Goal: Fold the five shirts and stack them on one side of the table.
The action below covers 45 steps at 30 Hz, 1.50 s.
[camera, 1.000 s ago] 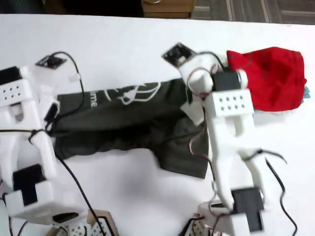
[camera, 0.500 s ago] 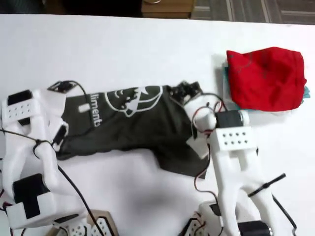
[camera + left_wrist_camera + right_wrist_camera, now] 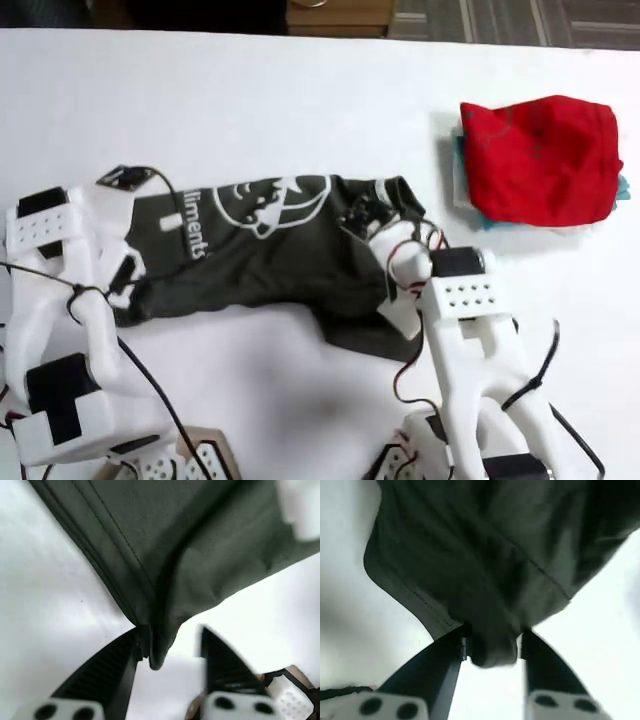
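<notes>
A dark green shirt point(image 3: 280, 250) lies half-folded on the bench point(image 3: 250, 100). The right pincer point(image 3: 492, 635) clamps a bunched edge. The left pincer point(image 3: 172, 635) is partly open around loose hem. The fabric looks light and limp, so corners seem the best hold.

- dark green cloth shirt point(image 3: 290, 255): soft, matt weave, stitched hems, flat white print.
- red folded cloth shirt point(image 3: 540, 155): matt, creased.
- white tabletop point(image 3: 300, 100): smooth, faintly glossy.
- white plastic arm shells point(image 3: 470, 295): smooth, hard.

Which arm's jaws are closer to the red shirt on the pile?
Right. The right arm's jaws grip the dark green shirt at the end nearer the red shirt; the left arm's jaws are at that shirt's far end.
</notes>
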### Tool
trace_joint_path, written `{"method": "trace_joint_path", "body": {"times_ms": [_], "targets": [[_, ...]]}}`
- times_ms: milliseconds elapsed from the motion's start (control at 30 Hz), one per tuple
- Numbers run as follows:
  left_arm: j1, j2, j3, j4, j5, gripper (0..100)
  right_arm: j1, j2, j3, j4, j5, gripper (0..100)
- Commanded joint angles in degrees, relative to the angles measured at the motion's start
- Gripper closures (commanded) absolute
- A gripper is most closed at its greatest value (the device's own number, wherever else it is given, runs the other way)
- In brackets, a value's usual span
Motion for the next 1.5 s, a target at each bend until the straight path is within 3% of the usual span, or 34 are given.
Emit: {"method": "trace_joint_path", "body": {"times_ms": [0, 133, 233, 333, 367, 400, 533, 633, 733, 1000, 1300, 1467], "targets": [[-0.44, -2.73, -8.04, 4.22, -0.44, 74, 0.13, -2.24, -10.29, 3.91, 0.35, 74.7], [-0.44, -2.46, -20.7, 8.35, -0.18, 75, 0.13, -1.54, -21.98, 4.53, 0.26, 77.8], [-0.09, -2.2, -26.51, 6.51, 0.0, 76, 0.13, 1.01, -24.35, -2.24, -1.49, 84.7], [2.81, -2.02, -25.89, 1.58, 0.35, 96, 0.13, 7.78, -24.35, -10.15, -8.0, 99.1], [4.04, -1.41, -24.66, -0.09, 1.58, 99, 0.13, 10.86, -24.53, -12.26, -9.85, 95.9], [5.54, -0.26, -23.6, -1.49, 2.64, 95, 0.04, 14.02, -25.32, -13.85, -11.43, 94.4], [9.23, 8.97, -22.81, -7.65, 5.45, 97, -1.98, 29.32, -32.7, -15.96, -13.27, 97.6], [9.23, 17.76, -25.01, -12.66, 6.68, 98, -2.95, 40.4, -40.79, -15.87, -13.27, 98.1], [7.47, 26.9, -30.73, -12.57, 6.68, 98, -3.03, 49.71, -48.97, -14.99, -13.36, 98.1], [2.46, 48.97, -58.77, -3.78, 4.75, 98, 0.66, 71.6, -75.25, -6.73, -13.01, 98.1], [4.04, 73.93, -100.53, 6.07, 1.14, 98, 2.07, 93.41, -110.33, 5.32, -13.01, 98.1], [3.96, 81.32, -115.21, 8.44, 1.49, 98, 1.36, 99.56, -127.56, 11.03, -13.1, 98.1]]}}
